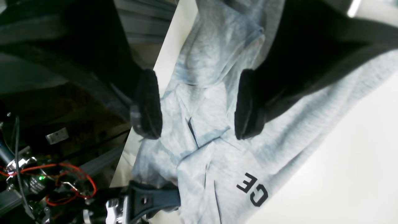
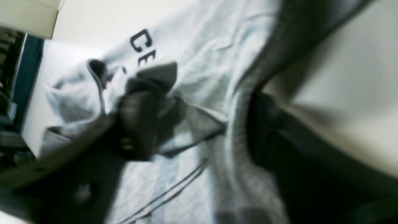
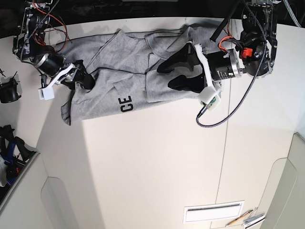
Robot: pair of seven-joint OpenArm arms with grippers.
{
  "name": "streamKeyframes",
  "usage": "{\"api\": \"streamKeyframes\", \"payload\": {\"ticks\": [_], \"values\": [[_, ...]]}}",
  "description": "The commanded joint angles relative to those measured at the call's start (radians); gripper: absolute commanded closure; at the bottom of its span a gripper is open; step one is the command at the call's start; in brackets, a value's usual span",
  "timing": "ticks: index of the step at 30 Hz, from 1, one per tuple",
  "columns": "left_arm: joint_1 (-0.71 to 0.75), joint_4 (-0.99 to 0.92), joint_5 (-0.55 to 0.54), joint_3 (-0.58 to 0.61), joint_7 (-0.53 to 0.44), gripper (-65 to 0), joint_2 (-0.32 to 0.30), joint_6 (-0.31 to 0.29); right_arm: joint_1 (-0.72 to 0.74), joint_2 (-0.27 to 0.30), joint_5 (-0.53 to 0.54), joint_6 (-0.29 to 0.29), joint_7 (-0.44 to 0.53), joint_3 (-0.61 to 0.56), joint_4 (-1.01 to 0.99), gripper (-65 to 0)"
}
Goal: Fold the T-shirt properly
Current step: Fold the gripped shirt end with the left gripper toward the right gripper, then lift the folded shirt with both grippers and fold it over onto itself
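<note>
We see the T-shirt [image 3: 114, 71] lying crumpled along the far edge of the white table [image 3: 157, 162], stretched between the two arms, grey with the black letters "CE" [image 3: 126, 103] showing on its near side.

Our left gripper [image 1: 197, 105] hangs over the bunched cloth with its fingers [image 1: 149, 104] spread wide. The shirt lies well below the empty gap between the two dark pads, and neither pad presses it; one finger stands over the table edge, the other over the fabric. In the base view the same gripper [image 3: 172, 74] is held high over the shirt's right part.

Our right gripper [image 2: 199, 105] is at the shirt's other end, in the base view [image 3: 82, 76] on the left. The wrist picture is blurred: one finger [image 2: 140, 124] lies against a folded hem, with cloth gathered around its tip. These fingers are still open and are not gripping the hem.
</note>
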Motion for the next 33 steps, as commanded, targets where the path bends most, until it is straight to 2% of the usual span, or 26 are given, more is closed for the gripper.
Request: {"api": "streamKeyframes", "payload": {"ticks": [1, 3, 4, 7, 11, 14, 20, 27, 33], "values": [[-0.010, 0.014, -0.026, -0.003, -0.017, -40.2, -0.005, -0.009, -0.002, 0.008, -0.023, -0.007, -0.021, -0.001, 0.005, -26.4], [-0.010, 0.014, -0.026, -0.005, -0.008, -40.2, -0.005, -0.009, -0.002, 0.009, -0.023, -0.007, -0.014, 0.000, 0.005, -13.0], [-0.010, 0.014, -0.026, -0.011, -0.005, -40.2, -0.005, -0.009, -0.002, 0.009, -0.023, -0.007, -0.014, 0.000, 0.005, -8.4], [-0.010, 0.014, -0.027, -0.053, 0.002, -40.2, -0.005, -0.009, -0.002, 0.009, -0.023, -0.007, 0.010, 0.000, 0.005, 0.0], [-0.010, 0.014, -0.029, -0.154, 0.007, -40.1, -0.005, -0.009, 0.003, 0.010, -0.045, -0.007, 0.028, 0.000, 0.010, 0.0], [-0.009, 0.014, -0.043, -0.231, 0.056, -40.1, -0.005, -0.009, 0.004, 0.012, -0.055, -0.007, 0.027, 0.015, 0.041, 0.0], [0.060, 0.012, -0.029, -0.326, 0.080, -40.1, -0.006, -0.009, 0.003, 0.012, -0.068, -0.019, 0.019, 0.114, 0.198, 0.0], [0.143, -0.065, -0.028, -0.351, 0.068, -40.1, -0.005, -0.009, 0.004, 0.011, -0.045, -0.026, -0.020, 0.141, 0.396, 0.0], [0.149, -0.181, -0.028, -0.347, 0.045, -40.1, -0.005, -0.009, 0.018, 0.008, 0.035, -0.025, -0.073, 0.132, 0.423, 0.0]]}}
